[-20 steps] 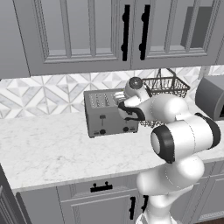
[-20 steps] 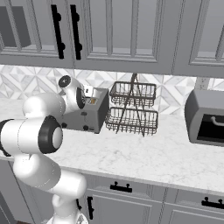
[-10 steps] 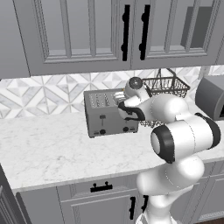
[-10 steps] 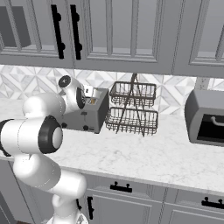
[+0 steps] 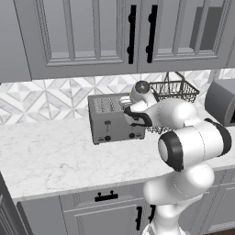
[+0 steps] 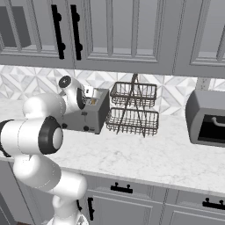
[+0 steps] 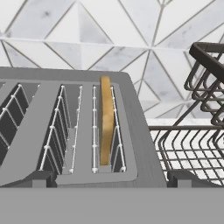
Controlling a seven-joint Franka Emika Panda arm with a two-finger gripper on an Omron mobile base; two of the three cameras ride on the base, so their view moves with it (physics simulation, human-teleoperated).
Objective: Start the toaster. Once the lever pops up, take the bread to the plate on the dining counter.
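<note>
The boxy brushed-grey metal four-slot toaster [image 5: 114, 118] stands on the white marble kitchen counter [image 5: 55, 160] against the tiled grey-and-white diamond backsplash [image 5: 46, 98], under the grey upper cabinets with black handles [image 5: 92, 36]. Its front carries two black levers and two black knobs. Just beside the toaster, on its right as seen from the base, is a dark two-tier wire basket rack [image 6: 132, 110], and well beyond that rack sits a bigger plain grey box appliance [image 6: 206, 117]. The thin tan-golden bread slice with a darker crust edge [image 7: 105, 124] stands upright on edge in the toaster's rightmost slot, next to the wall nearest the wire rack; most of its top edge rises level with or slightly above the slot. The other slots beside it show only their wire guides. The white arm bends over the toaster's right end, and the two-finger gripper [image 5: 130, 111] hangs just above the toaster's top near that slot. Its jaws stand wide apart and hold nothing; the two dark finger tips [image 7: 40, 178] frame the slot with the bread, apart from the slice.
</note>
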